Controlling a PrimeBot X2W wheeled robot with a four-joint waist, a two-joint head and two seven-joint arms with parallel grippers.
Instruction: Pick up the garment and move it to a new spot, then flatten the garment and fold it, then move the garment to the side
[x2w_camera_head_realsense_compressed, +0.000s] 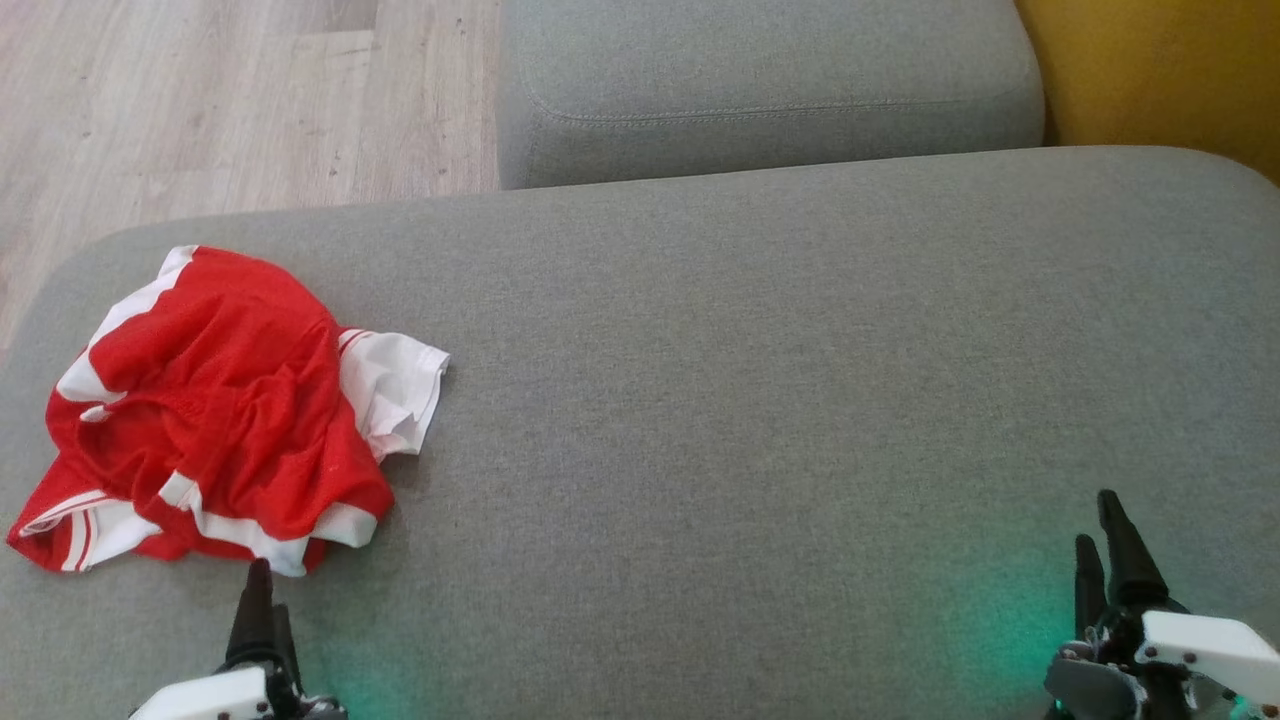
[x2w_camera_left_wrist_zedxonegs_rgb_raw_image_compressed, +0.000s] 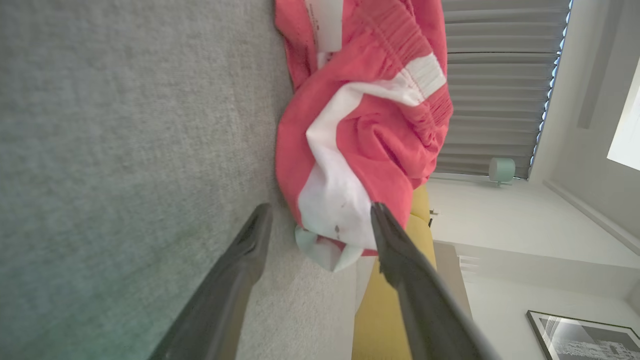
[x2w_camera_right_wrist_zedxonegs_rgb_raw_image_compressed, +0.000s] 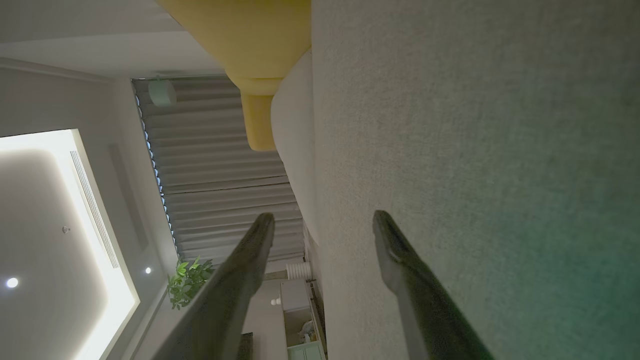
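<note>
Left end effector (x2w_camera_head_realsense_compressed: 265, 590) is pointing along the grey sofa cushion (x2w_camera_head_realsense_compressed: 760, 380) close to its left edge, fingers spread apart and gripping nothing. Just beyond its fingertips the crumpled red-and-white garment (x2w_camera_head_realsense_compressed: 220, 400) is lying in a heap by that left edge; in the left wrist view its white hem is showing between the two tips. Right end effector (x2w_camera_head_realsense_compressed: 1097, 518) is sitting released, fingers parted, toward the cushion's right edge, well apart from the garment. Farther back, a second grey cushion (x2w_camera_head_realsense_compressed: 770, 90) is butting against the far edge.

Top of garment (x2w_camera_left_wrist_zedxonegs_rgb_raw_image_compressed: 370, 130) beyond left wrist view's edge
</note>
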